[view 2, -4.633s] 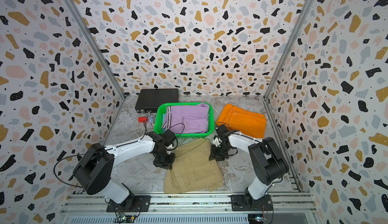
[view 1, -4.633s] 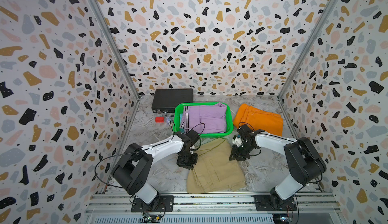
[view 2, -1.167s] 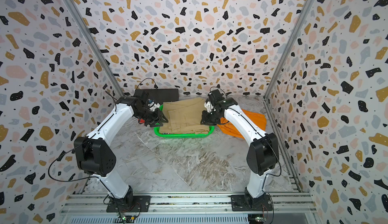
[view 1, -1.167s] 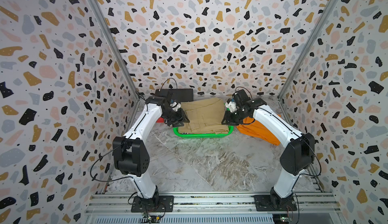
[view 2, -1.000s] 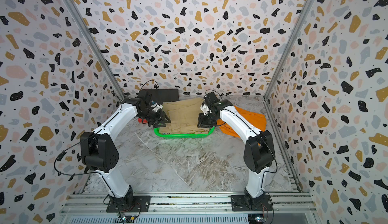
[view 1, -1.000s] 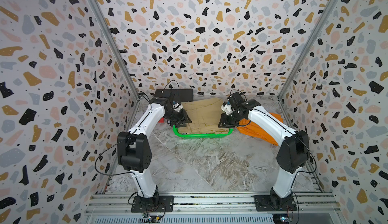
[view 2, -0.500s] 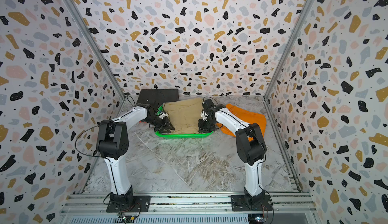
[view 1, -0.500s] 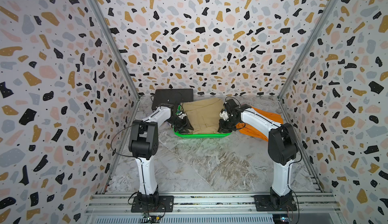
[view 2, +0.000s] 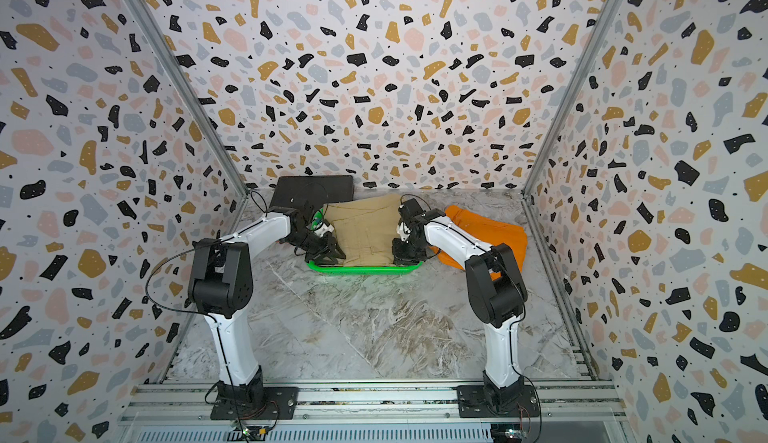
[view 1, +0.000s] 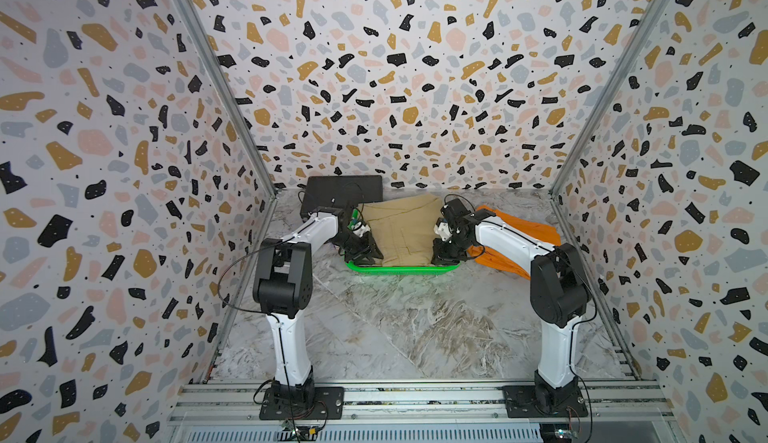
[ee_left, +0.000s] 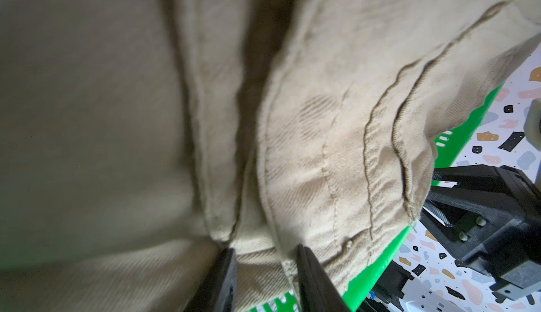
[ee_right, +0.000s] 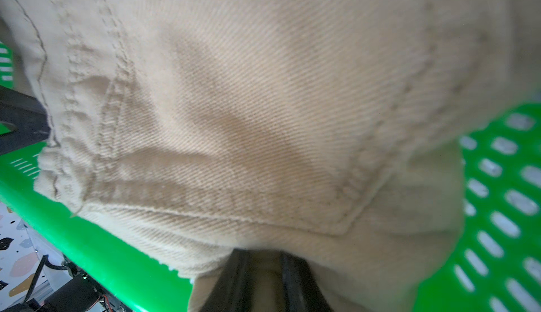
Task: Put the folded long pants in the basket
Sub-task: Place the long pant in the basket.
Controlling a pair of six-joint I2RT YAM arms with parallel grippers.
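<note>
The khaki pants [view 1: 401,229] lie spread over the green basket [view 1: 401,269] and hide most of its inside. In both top views only the near rim and a sliver of wall show. The left tool [view 1: 366,254] sits at the pants' near corner, on the basket's left side. Its fingers [ee_left: 311,278] are pinched on a fold of khaki cloth. The right tool [view 1: 445,256] sits at the basket's right near corner, its fingers [ee_right: 234,284] likewise clamped on the khaki hem. The orange pants [view 1: 519,233] lie on the counter [view 1: 415,328] just beside the basket's right side. A black box [view 1: 345,193] sits behind the basket's left rear corner.
</note>
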